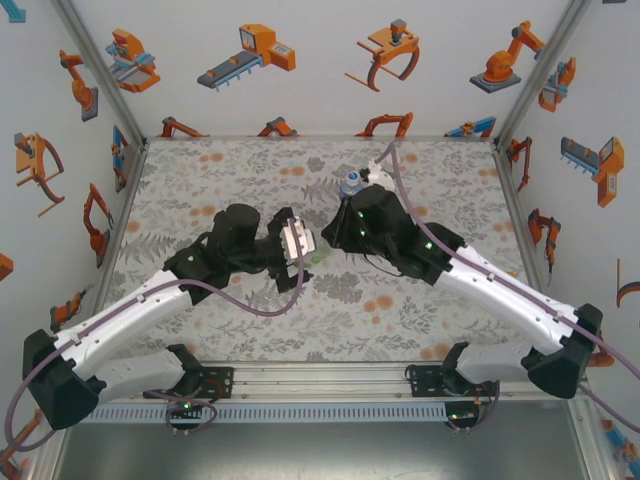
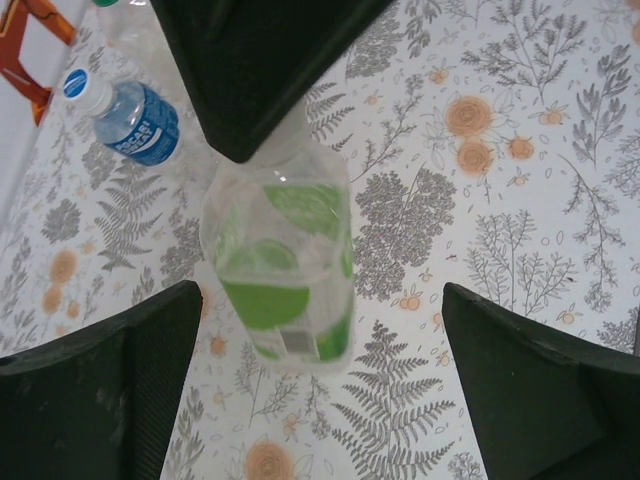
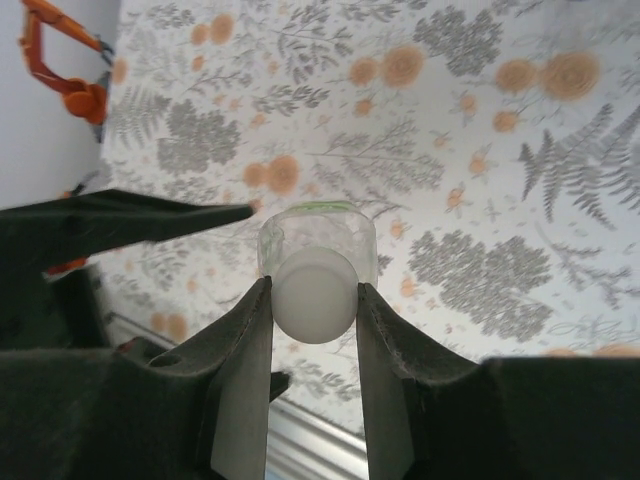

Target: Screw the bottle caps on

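A clear green-labelled bottle point(image 2: 280, 270) hangs tilted over the floral table between my two grippers. My right gripper point(image 3: 312, 288) is shut on the bottle's white cap point(image 3: 313, 300), which sits on the bottle's neck point(image 3: 318, 235). In the left wrist view the right gripper's black body point(image 2: 250, 70) covers the bottle's top. My left gripper point(image 2: 322, 295) is wide open, its fingers point(image 2: 100, 380) standing apart from the bottle's lower end on either side. From above, both grippers meet at mid-table, left gripper point(image 1: 300, 243) facing right gripper point(image 1: 335, 232).
A blue-labelled bottle point(image 2: 135, 120) with a blue cap point(image 2: 75, 83) stands behind, also seen as blue-labelled bottle point(image 1: 350, 183) just beyond the right gripper. Another clear bottle point(image 2: 130, 35) sits past it. The cell walls point(image 1: 90, 150) close in the table's left, right and far sides.
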`<control>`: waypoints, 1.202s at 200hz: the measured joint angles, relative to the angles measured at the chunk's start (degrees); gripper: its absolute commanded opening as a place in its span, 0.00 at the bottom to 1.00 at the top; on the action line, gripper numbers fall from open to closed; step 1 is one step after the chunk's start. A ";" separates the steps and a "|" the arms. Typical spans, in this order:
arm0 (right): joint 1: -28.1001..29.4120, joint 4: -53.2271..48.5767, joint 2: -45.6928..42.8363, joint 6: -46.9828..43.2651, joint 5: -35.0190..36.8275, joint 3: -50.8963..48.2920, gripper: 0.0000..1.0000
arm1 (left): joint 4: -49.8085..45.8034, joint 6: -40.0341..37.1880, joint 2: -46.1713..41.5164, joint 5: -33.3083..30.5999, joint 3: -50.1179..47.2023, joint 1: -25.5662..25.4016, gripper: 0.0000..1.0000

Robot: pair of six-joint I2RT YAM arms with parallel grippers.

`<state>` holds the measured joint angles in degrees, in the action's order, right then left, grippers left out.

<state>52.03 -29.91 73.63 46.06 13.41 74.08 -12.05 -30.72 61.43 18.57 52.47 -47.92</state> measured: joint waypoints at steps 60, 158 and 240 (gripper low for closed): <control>-7.19 -2.23 18.51 -13.35 -1.88 14.08 0.00 | -7.63 0.74 -8.20 -4.68 -0.94 3.78 0.97; -16.06 -11.28 51.12 -23.82 -7.87 51.67 0.00 | -14.78 14.86 -8.22 -17.09 -2.89 10.56 0.97; -16.28 -18.97 57.05 -26.01 -8.04 60.15 0.00 | -16.72 17.79 -2.93 -17.07 -1.79 11.58 0.97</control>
<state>35.75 -48.88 130.67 20.05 5.37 134.23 -28.77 -12.93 58.50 1.50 50.68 -36.34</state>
